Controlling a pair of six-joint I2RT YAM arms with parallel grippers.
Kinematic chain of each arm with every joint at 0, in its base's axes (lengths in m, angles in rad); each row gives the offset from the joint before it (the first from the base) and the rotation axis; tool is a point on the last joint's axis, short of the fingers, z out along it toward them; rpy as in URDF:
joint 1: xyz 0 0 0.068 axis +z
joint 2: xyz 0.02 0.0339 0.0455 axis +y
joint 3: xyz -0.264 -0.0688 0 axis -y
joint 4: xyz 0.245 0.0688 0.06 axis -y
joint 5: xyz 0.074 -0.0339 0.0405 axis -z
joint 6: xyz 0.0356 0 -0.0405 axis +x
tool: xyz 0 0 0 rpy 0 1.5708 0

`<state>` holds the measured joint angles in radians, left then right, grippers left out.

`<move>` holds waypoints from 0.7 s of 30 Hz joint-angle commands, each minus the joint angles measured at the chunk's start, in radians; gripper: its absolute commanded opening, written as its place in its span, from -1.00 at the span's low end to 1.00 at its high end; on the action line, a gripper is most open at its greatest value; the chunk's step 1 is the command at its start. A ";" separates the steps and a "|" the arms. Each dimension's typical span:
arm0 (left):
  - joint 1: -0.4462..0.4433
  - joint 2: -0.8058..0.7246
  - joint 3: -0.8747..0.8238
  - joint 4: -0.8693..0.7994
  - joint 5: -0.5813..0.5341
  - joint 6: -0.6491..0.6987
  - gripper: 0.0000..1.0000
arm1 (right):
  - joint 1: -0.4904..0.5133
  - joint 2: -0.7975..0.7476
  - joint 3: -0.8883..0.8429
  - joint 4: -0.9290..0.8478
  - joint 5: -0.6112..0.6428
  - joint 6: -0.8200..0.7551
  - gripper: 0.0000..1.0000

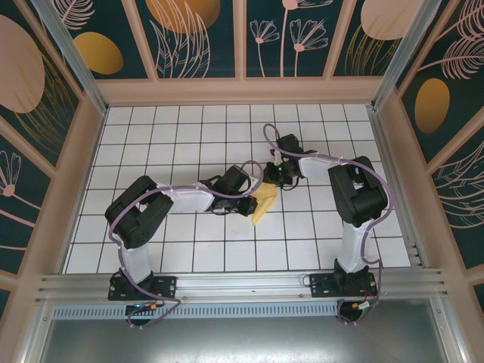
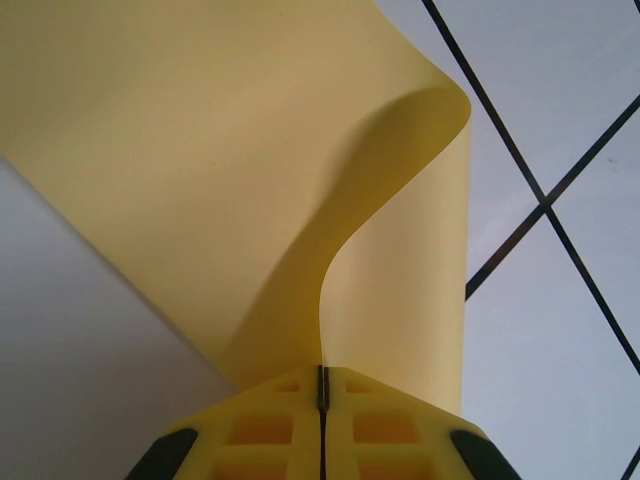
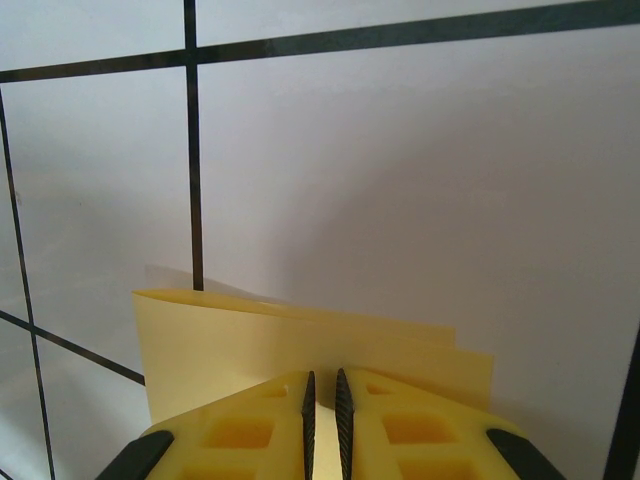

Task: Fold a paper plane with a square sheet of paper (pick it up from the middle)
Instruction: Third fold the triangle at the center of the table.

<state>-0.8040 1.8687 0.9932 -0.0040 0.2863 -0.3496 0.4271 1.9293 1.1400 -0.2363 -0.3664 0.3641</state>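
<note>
Partly seen: square sheet of paper, running off the top and left edges of the left wrist view, lower margin hidden behind the left gripper and, in the right wrist view, the right gripper, both cropped at the bottom; creases too small to tell from above.

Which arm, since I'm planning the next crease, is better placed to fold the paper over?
Left, probably. The left fingers are shut on the paper where it curls upward, free to sweep across. The right fingers are slightly apart over a doubled edge near the table, so they are better as an anchor.
</note>
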 commanded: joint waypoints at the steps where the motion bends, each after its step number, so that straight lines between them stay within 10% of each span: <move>1: 0.005 -0.011 -0.010 -0.009 -0.025 -0.009 -0.83 | 0.009 0.022 0.013 -0.029 0.027 -0.013 -0.65; 21: 0.005 0.040 -0.029 0.004 -0.011 -0.018 -0.83 | 0.004 -0.019 -0.005 0.005 0.006 0.007 -0.64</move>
<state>-0.8040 1.8732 0.9810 0.0135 0.2798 -0.3595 0.4271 1.9289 1.1400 -0.2352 -0.3672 0.3653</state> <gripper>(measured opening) 0.089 0.181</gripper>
